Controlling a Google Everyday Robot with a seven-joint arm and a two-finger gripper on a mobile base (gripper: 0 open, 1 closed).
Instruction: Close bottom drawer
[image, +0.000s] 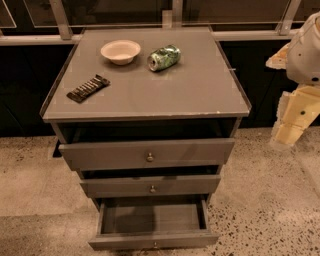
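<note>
The bottom drawer (125, 241) stands pulled well out, the gripper (294, 119) raised off right (open or closed, I cannot tell).

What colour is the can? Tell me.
Can: green and white, camera view; claw at right.

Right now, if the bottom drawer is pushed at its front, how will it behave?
The bottom drawer looks empty, so probably light, sliding easily. Its front looks stiff; an off-centre push might skew it. The gripper is at the right edge, apart.
</note>
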